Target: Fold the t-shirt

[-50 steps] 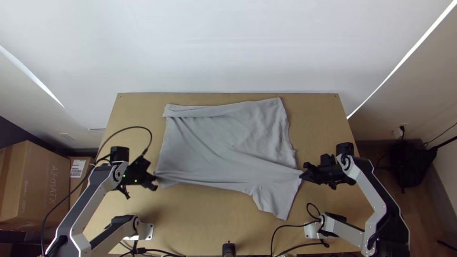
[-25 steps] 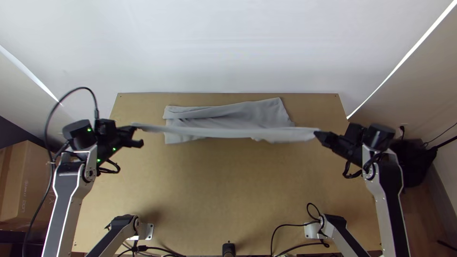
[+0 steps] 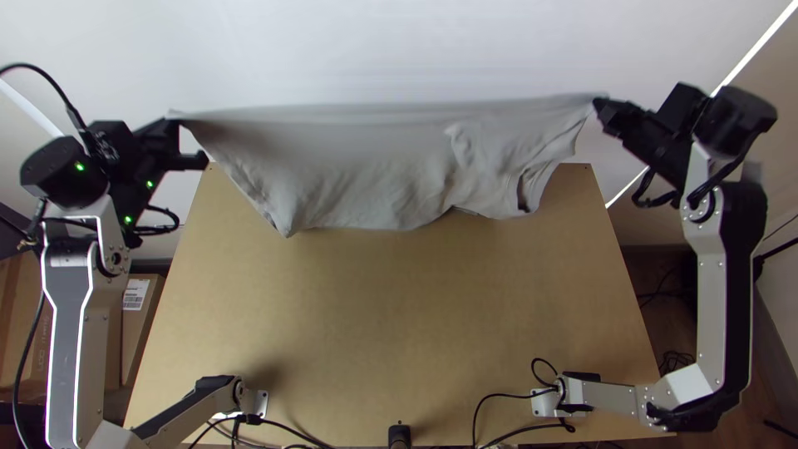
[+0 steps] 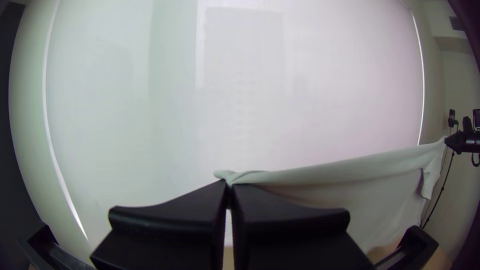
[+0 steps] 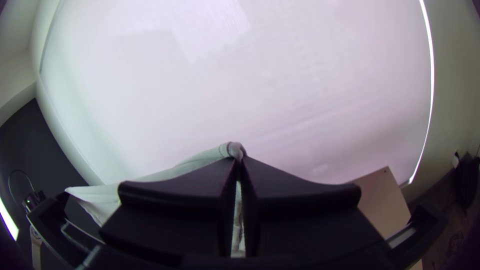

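The left gripper and the right gripper hold the grey t-shirt stretched between them, high over the table's far edge. Its top edge is pulled nearly straight; the rest hangs down in loose creases, a sleeve opening near its right end. In the left wrist view my left gripper is shut on one end of the cloth's edge, and the t-shirt runs off to the other arm. The right wrist view has my right gripper shut on a bunched corner of the t-shirt.
The wooden table stretches from below the cloth to the arms' bases. A white wall stands behind it. Cables lie along the near edge, and cardboard boxes are on the floor at the left.
Both grippers have risen, moved toward the table's far side and spread apart with the t-shirt. Its far part, earlier lying on the table, now hangs too.
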Tool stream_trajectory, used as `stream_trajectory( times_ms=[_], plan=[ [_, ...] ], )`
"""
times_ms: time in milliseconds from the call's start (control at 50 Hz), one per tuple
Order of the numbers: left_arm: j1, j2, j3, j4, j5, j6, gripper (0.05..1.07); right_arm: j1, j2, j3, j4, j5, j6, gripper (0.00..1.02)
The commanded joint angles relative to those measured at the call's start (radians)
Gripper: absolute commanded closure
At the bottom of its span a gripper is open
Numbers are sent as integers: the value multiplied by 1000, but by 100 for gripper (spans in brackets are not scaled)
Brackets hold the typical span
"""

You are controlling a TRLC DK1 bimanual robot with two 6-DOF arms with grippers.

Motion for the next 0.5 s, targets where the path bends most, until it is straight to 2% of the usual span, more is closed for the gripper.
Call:
stream_trajectory(
  times_ms=[0, 40, 220, 420, 480],
  plan=[
    [26, 26, 155, 42, -80, -48, 105, -13, 23, 170, 42, 76, -3, 100],
    [28, 28, 198, 40, -82, -59, 105, -13, 23, 204, 57, 98, -4, 100],
    [33, -3, 322, 39, -103, -65, 105, -2, -42, 321, 85, 98, 10, 100],
    [80, -120, 319, 54, -112, -67, 105, 13, -238, 284, 156, 98, 10, 100],
    [94, -167, 307, 57, -115, -104, 105, 23, -301, 250, 156, 98, 11, 100]
  ],
)
